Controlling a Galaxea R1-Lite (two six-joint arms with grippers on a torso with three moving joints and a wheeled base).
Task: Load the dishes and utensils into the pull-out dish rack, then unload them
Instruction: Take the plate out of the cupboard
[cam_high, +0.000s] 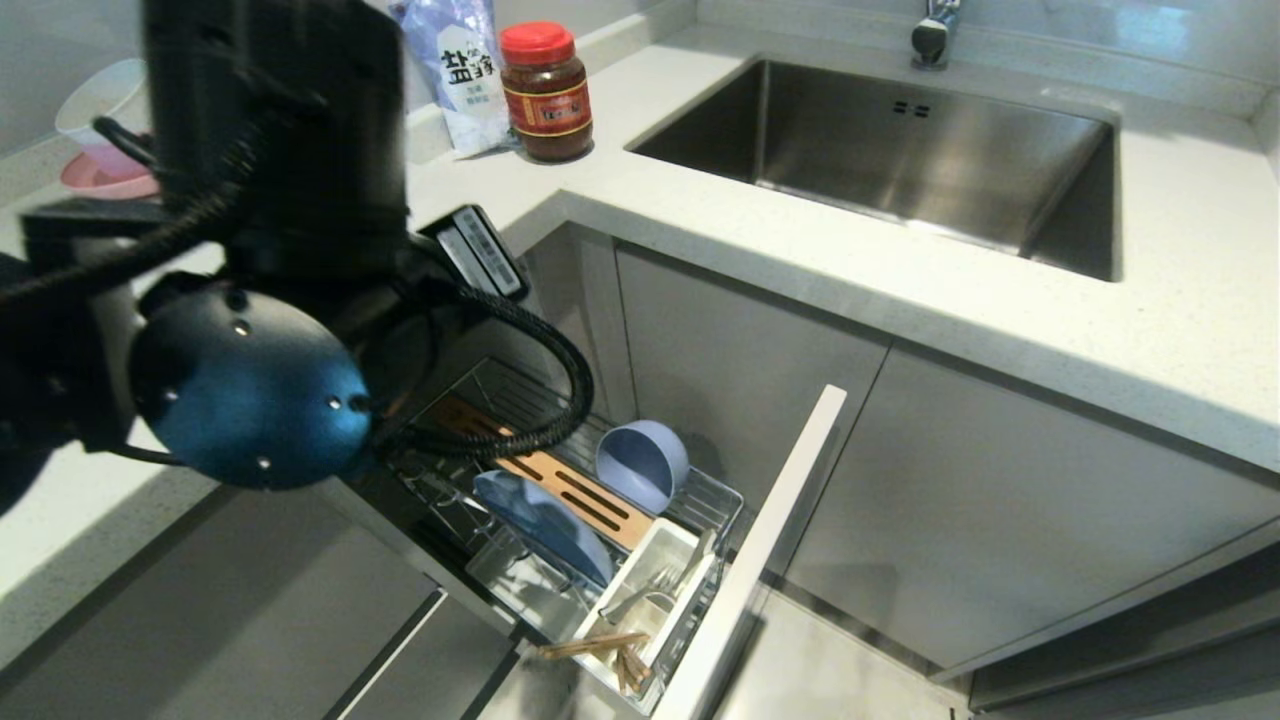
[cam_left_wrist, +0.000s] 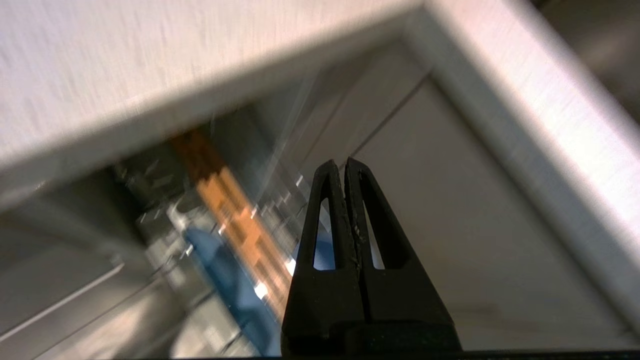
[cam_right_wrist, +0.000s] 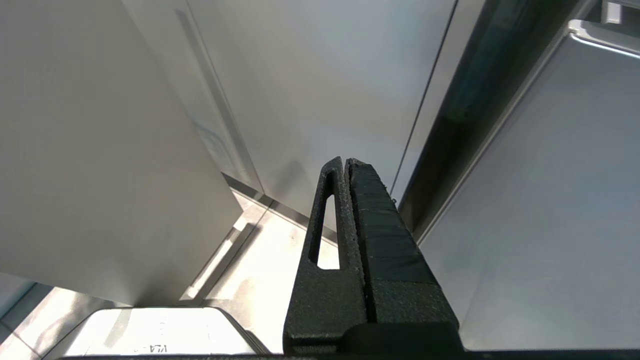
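The pull-out dish rack (cam_high: 715, 500) stands drawn out below the counter, its grey front panel (cam_high: 760, 560) swung toward me. A light-blue plate (cam_high: 545, 525) stands on edge beside the slotted wooden strip (cam_high: 565, 485), and a light-blue bowl (cam_high: 640, 465) lies tipped behind it. The white caddy (cam_high: 640, 590) holds silver cutlery (cam_high: 650, 590) and wooden chopsticks (cam_high: 595, 648). My left arm (cam_high: 250, 385) fills the left of the head view, above the rack. My left gripper (cam_left_wrist: 345, 165) is shut and empty, hanging over the blurred plate (cam_left_wrist: 225, 280) and strip (cam_left_wrist: 235, 220). My right gripper (cam_right_wrist: 345, 162) is shut, parked near cabinet doors.
A steel sink (cam_high: 900, 150) with a tap (cam_high: 932, 35) sits in the counter at the back right. A red-lidded jar (cam_high: 545, 92) and a salt bag (cam_high: 460, 70) stand at the corner. A pink plate with stacked bowls (cam_high: 100, 150) sits far left.
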